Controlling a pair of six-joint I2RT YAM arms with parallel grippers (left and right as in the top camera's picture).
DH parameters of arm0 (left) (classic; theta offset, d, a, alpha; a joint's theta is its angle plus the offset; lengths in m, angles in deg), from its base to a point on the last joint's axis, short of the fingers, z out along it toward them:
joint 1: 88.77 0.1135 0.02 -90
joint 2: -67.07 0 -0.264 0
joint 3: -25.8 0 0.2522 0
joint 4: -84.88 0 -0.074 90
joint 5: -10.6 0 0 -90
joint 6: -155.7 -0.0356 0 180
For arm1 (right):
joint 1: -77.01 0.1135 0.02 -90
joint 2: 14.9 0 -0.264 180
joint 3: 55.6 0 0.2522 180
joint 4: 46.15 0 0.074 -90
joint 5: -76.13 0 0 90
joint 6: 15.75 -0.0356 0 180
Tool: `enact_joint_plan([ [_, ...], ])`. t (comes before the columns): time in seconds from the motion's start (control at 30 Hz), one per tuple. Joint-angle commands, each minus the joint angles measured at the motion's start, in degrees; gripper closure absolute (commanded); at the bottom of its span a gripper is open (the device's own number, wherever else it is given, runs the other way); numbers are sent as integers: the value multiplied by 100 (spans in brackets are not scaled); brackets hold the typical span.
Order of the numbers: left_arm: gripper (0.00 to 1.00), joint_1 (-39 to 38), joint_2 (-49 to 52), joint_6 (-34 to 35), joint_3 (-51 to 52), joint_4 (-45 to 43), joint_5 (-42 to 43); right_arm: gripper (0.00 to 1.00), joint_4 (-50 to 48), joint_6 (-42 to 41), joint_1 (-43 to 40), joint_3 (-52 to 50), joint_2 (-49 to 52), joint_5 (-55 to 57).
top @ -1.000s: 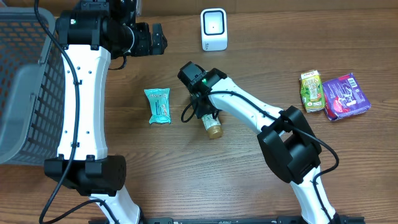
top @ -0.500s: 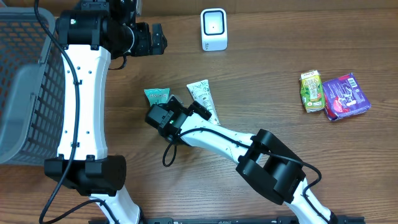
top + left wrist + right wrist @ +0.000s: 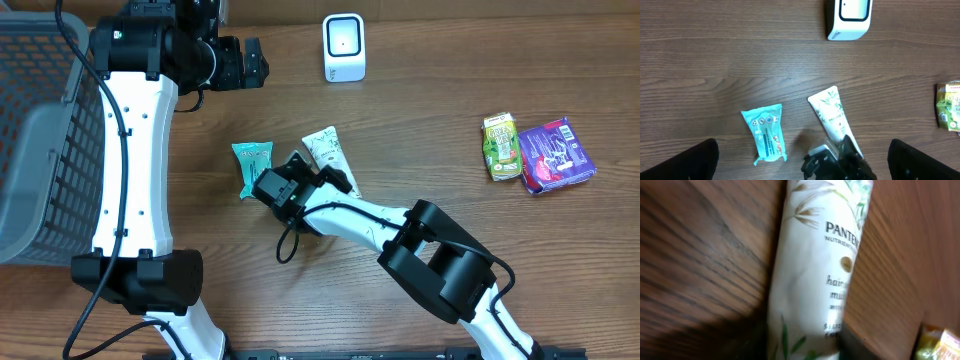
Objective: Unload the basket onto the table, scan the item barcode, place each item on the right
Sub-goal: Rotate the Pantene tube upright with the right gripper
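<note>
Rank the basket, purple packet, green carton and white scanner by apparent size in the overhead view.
1. Basket, by far, though cut off by the frame.
2. Purple packet.
3. White scanner and green carton: too alike to rank.

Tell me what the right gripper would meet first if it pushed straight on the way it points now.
The white plastic Pantene tube: it fills the right wrist view, dead ahead of the right gripper. Depth is unclear, so the jaws may be touching it.

At upper left, the left gripper [image 3: 250,64] holds its jaws spread wide; the right arm bends toward centre, its right gripper [image 3: 322,180] lowered, jaws obscured.
</note>
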Motion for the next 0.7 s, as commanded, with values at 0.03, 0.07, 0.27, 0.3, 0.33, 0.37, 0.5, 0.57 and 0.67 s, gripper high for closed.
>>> enact_joint_plan([
  [0.03, 0, -37, -15, -85, -68, -4, 28, 83, 83, -4, -20, -229, -44, -55],
  [0.07, 0, -37, -15, -83, -68, -4, 28, 85, 90, 7, -20, -229, -46, -33],
  [0.27, 0, -37, -15, -83, -68, -4, 26, 96, 525, -354, -2, 164, -297, -96],
  [0.3, 0, -37, -15, -83, -68, -4, 28, 96, 625, -354, -28, 315, -433, -455],
  [0.33, 0, -37, -15, -85, -68, -4, 28, 96, 682, -354, -66, 426, -566, -815],
  [0.37, 0, -37, -15, -85, -68, -4, 26, 96, 717, -356, -157, 549, -767, -1447],
  [0.5, 0, -37, -15, -83, -68, -4, 26, 96, 531, -623, -868, 616, -1458, -4422],
  [0.57, 0, -37, -15, -85, -68, -4, 28, 96, 317, -656, -1429, 577, -1502, -6430],
  [0.67, 0, -37, -15, -85, -68, -4, 28, 96, -295, -656, -2035, 133, -1257, -8395],
])
